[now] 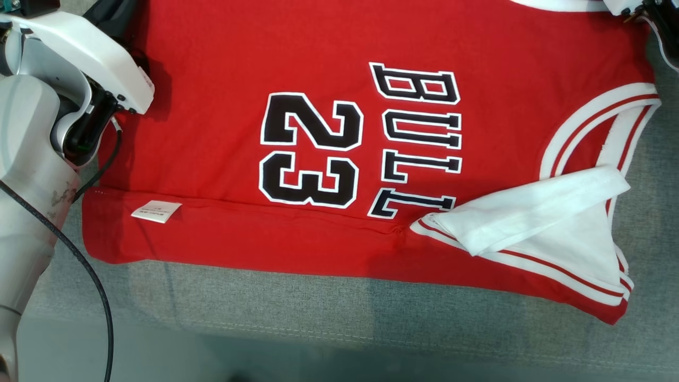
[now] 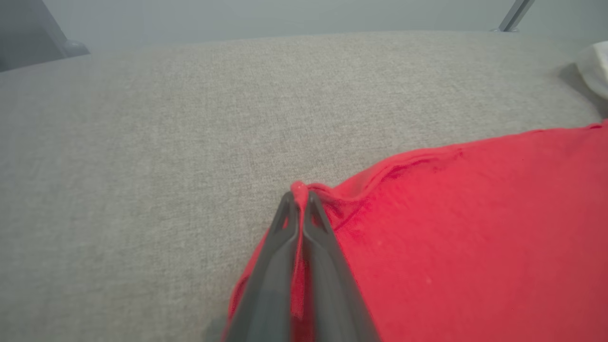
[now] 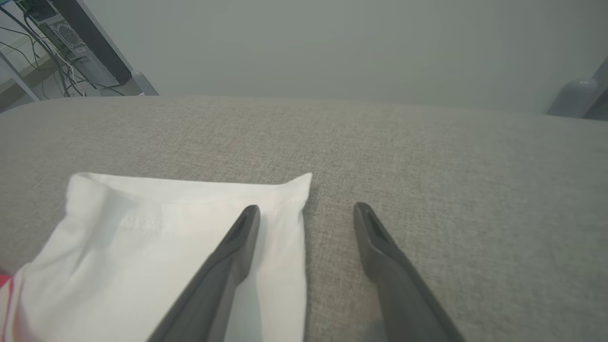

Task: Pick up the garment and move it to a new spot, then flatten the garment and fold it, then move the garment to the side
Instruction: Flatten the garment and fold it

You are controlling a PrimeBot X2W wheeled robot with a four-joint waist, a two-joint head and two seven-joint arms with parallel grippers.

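Observation:
The garment is a red jersey with black "23" and "BULL" lettering and white trim. It lies spread on the grey padded surface. Its near hem is folded up, and a white sleeve is folded over at the lower right. In the left wrist view my left gripper is shut on a pinched corner of the red cloth, low against the surface. My right gripper is open; its left finger is over the edge of a white sleeve and its right finger over bare grey fabric.
My pale left arm with a black cable covers the head view's left side. The surface's front edge runs below the jersey. A computer case and cables stand on the floor beyond the surface's far edge.

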